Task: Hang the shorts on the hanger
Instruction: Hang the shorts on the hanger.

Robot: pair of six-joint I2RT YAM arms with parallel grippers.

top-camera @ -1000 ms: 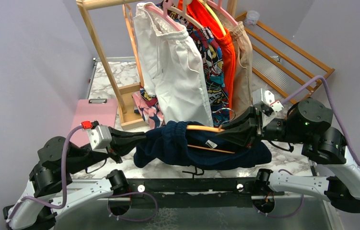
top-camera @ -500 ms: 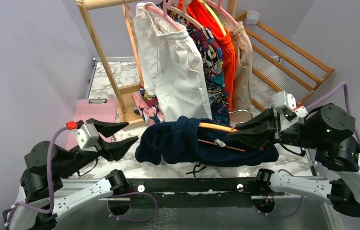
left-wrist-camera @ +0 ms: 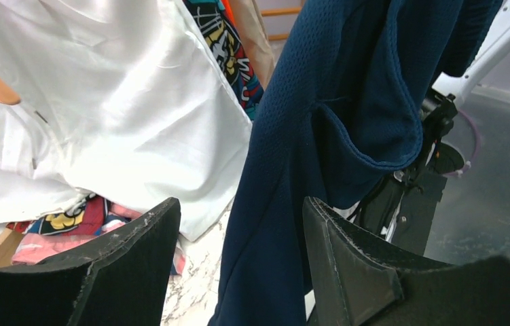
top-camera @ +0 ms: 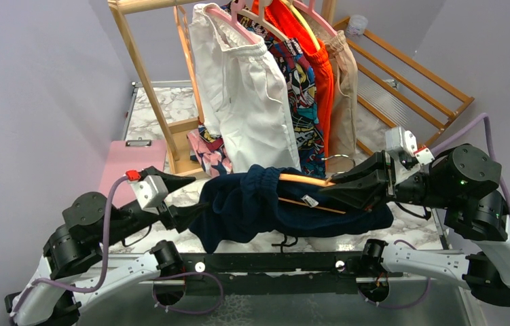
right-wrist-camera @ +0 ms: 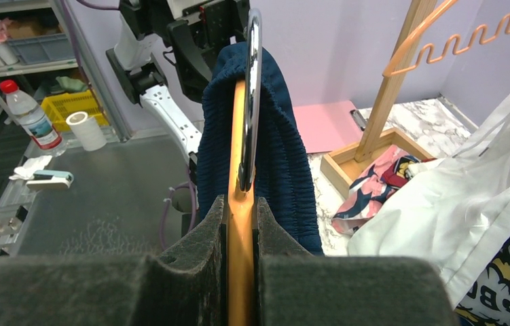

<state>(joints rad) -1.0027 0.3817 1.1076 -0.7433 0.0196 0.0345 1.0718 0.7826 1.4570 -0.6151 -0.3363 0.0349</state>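
The dark navy shorts (top-camera: 259, 204) hang draped over the orange-tan wooden hanger (top-camera: 299, 179), well above the marble table. My right gripper (top-camera: 330, 185) is shut on the hanger's wood (right-wrist-camera: 238, 170) just below the metal hook (right-wrist-camera: 253, 68), and the gathered waistband (right-wrist-camera: 279, 136) lies over the far arm. At the shorts' left end, my left gripper (top-camera: 196, 193) stands open. In the left wrist view a hanging fold of navy fabric (left-wrist-camera: 320, 136) shows between the spread fingers of the left gripper (left-wrist-camera: 240, 204), which do not grip it.
A wooden clothes rack (top-camera: 147, 68) stands behind, carrying white shorts (top-camera: 245, 88), a patterned pair (top-camera: 299, 81) and orange shorts (top-camera: 310, 54). Patterned cloth (top-camera: 208, 149) lies on its base. A pink clipboard (top-camera: 130, 163) lies far left. A slatted wooden frame (top-camera: 408, 75) leans at the right.
My left gripper opened and let go of the shorts, drew back left, then came back to their left end. The right gripper shifted right and slightly up with the hanger.
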